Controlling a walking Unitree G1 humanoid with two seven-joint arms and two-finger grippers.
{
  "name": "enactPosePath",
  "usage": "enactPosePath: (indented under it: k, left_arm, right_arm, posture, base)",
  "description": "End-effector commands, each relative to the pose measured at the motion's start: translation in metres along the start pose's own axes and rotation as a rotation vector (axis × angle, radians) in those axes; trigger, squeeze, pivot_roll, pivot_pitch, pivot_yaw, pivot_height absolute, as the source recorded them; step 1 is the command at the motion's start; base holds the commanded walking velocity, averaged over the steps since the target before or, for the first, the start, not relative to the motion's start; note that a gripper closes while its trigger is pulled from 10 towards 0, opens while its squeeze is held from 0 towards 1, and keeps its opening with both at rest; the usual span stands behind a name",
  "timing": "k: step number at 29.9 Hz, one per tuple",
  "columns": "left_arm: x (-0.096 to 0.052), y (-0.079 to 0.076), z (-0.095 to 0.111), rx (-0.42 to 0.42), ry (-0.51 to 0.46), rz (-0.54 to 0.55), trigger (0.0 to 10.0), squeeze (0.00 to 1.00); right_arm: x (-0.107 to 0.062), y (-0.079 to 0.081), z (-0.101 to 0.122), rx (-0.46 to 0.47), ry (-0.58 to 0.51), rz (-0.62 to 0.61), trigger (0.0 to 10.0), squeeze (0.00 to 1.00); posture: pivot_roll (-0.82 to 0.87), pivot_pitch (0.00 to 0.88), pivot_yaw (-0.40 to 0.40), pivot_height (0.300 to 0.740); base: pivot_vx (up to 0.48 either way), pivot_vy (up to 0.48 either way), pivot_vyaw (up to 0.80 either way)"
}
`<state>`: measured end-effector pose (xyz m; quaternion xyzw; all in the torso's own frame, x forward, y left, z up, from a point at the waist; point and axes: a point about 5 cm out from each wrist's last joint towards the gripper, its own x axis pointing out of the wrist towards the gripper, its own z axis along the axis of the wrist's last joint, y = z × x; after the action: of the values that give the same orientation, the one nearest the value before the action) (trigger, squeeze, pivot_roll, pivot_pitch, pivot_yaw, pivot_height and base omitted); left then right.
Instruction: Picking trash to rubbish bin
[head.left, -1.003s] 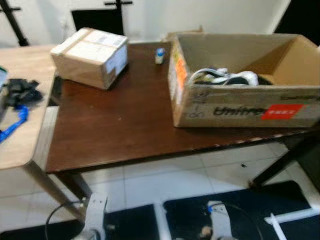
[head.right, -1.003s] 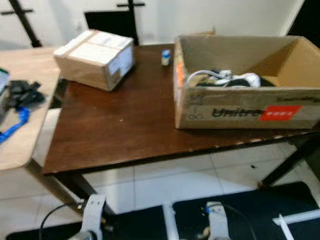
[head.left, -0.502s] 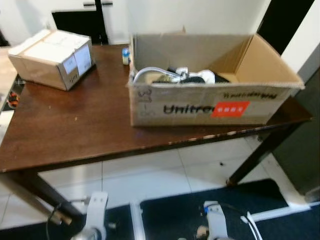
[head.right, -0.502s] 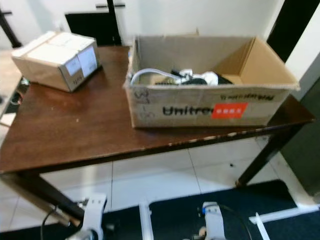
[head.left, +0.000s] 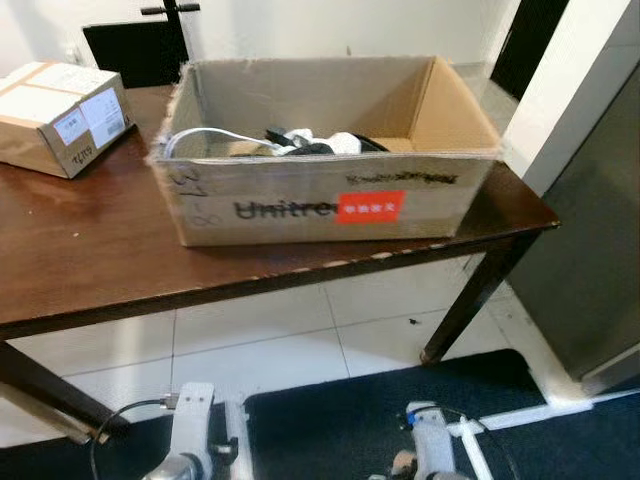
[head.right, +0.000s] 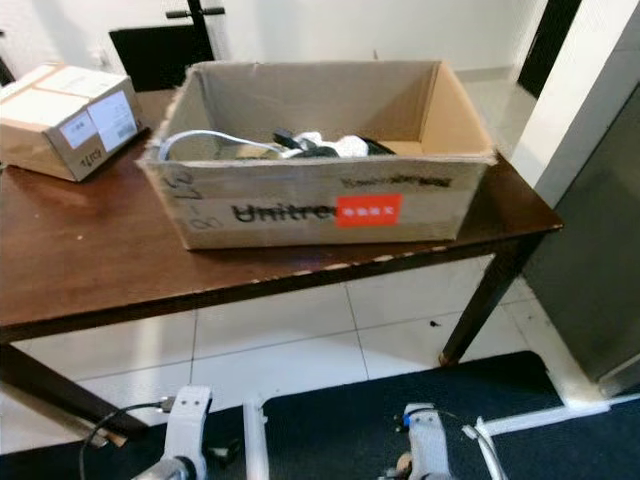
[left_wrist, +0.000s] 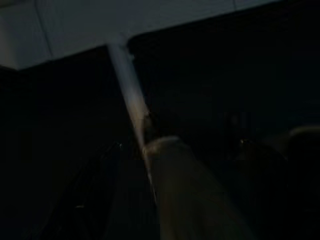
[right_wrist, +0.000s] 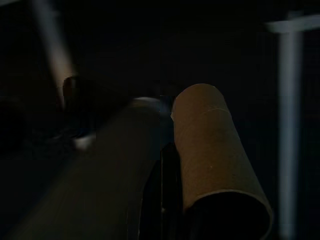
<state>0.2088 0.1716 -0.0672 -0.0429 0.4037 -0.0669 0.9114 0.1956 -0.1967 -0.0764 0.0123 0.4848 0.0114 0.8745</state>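
Left arm (head.left: 190, 430): silver-grey metal housing, flat-sided with rounded corners, small dark screw heads on its face, and a thin black cable (head.left: 125, 425) looping off its outer side. Right arm (head.left: 430, 445): matching silver-grey housing, narrower in outline, with a small blue-green mark near its top and a brownish fitting at its base.

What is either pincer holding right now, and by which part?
The right pincer holds a cardboard tube, one black finger against its side. The left wrist view is too dark to tell.
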Motion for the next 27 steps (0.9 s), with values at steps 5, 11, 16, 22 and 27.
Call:
enactPosePath:
  k: [5,11,16,22,27]
  left_arm:
    - [-0.0024,0.0053,-0.0056,0.002,0.019,0.014,10.0,0.02]
    - [-0.0024,0.0060,-0.0056,-0.001,0.021,0.017,10.0,0.02]
    - [-0.0028,0.0072,-0.0044,-0.018,0.003,0.024,10.0,0.02]
    - [-0.0027,0.0066,-0.0037,-0.004,0.004,0.011,10.0,0.04]
    - [-0.0026,0.0066,-0.0035,0.011,0.007,0.012,10.0,0.06]
  right_arm:
    - [0.0004,0.0044,-0.0068,0.010,0.024,0.010,10.0,0.00]
    - [0.0010,0.0071,-0.0049,0.007,0.018,0.017,10.0,0.00]
    - [0.0013,0.0083,-0.0030,0.003,0.012,0.021,10.0,0.00]
    - [0.0013,0.0086,-0.0028,-0.001,0.010,0.022,10.0,0.00]
    - [0.0014,0.0089,-0.0019,-0.004,0.008,0.023,10.0,0.00]
  posture:
    - [-0.02,0.154,0.020,0.740]
    - [-0.02,0.154,0.020,0.740]
    - [-0.02,0.156,0.020,0.740]
    - [-0.02,0.154,0.020,0.740]
    - [-0.02,0.154,0.020,0.740]
  base:
    - [0.000,0.000,0.00]
    - [0.000,0.000,0.00]
    - [0.000,0.000,0.00]
    - [0.000,0.000,0.00]
    - [0.000,-0.288,0.00]
